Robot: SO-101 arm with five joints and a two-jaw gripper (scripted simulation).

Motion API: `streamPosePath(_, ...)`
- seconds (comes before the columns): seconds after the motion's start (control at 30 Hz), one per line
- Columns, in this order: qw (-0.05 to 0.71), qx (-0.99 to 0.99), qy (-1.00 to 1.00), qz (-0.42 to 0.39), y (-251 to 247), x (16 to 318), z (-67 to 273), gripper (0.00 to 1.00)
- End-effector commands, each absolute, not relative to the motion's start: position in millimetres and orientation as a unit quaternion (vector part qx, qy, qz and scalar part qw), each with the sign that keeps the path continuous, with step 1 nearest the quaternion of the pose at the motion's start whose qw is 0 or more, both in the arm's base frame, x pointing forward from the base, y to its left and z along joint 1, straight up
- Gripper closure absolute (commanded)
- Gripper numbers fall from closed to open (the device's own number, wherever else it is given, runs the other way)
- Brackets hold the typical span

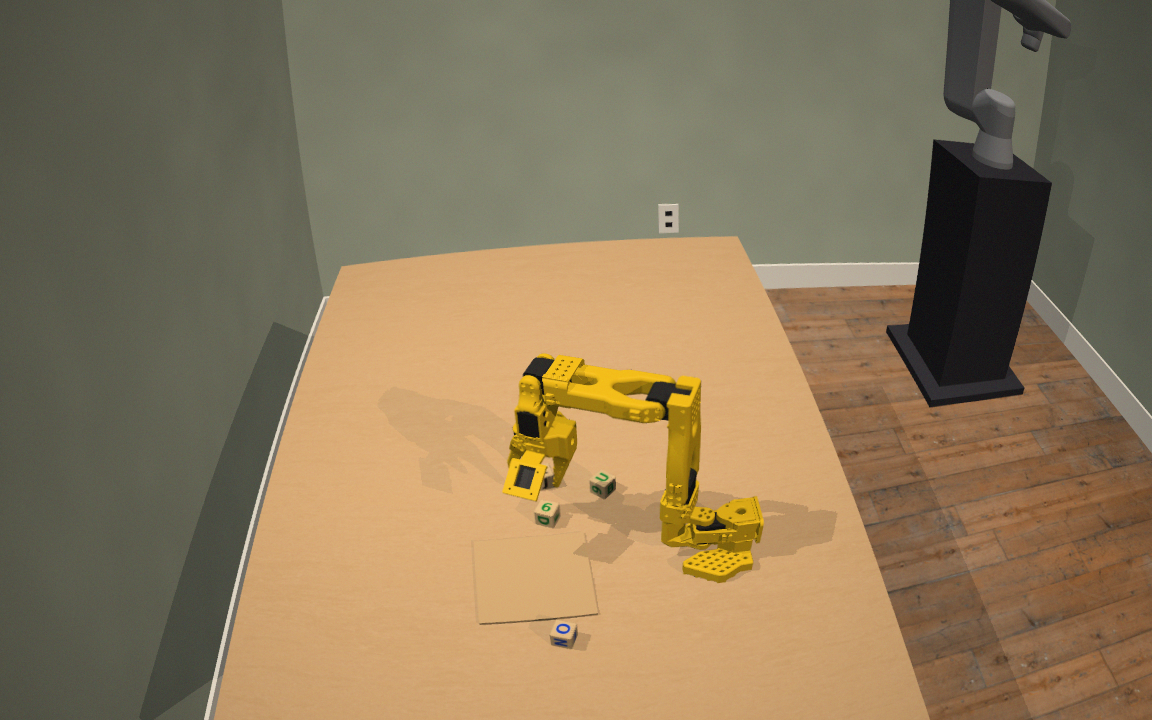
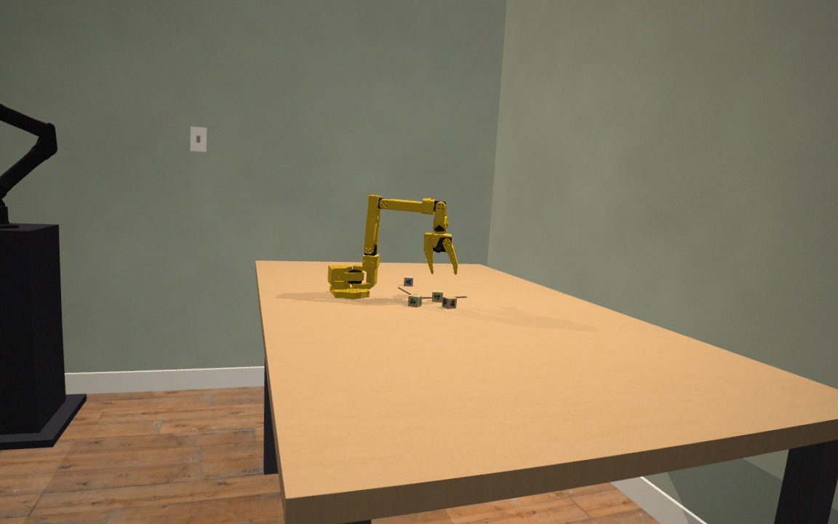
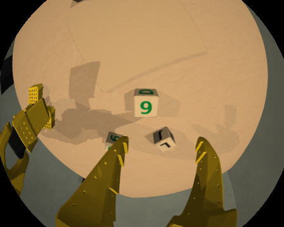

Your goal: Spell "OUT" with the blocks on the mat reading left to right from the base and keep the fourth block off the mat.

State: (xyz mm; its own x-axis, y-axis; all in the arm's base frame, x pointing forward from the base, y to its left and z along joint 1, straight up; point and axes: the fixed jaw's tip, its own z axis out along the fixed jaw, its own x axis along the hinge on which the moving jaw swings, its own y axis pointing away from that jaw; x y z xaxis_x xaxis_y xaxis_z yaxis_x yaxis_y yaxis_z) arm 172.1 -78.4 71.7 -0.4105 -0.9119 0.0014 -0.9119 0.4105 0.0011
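- Currently apart, with nothing between the fingertips: the gripper (image 1: 538, 480) (image 2: 444, 273) (image 3: 162, 139), raised above the table.
- Just outside the mat (image 1: 531, 577) (image 2: 462, 297) (image 3: 132, 38), on the robot's right: the green-marked D block (image 1: 547, 513) (image 2: 437, 296) (image 3: 146, 105), 6 or 9 facing up.
- Nearer the base, also off the mat: the U block (image 1: 602, 484) (image 2: 414, 300) (image 3: 113, 139), U up.
- Framed between the fingers in the wrist view, but well below: the black-lettered block (image 1: 548, 479) (image 2: 449, 303) (image 3: 165, 139), cornerwise to them. Likely to need a wrist turn before any grasp; no T readable.
- Beside the mat's opposite edge, on the robot's left: the O block (image 1: 563, 634) (image 2: 408, 282), O up.
- Cube-shaped, so no long axis to follow.
- No containers visible; spelling apparently yet to be built.
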Motion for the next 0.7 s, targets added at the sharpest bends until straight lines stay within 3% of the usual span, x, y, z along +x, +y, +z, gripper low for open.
streamPosePath(0.0,-0.02,0.542,-0.839,0.032,-81.6,177.5,84.6,0.67)
streamPosePath(0.67,-0.042,0.541,-0.837,0.066,-82.6,179.6,98.1,0.67)
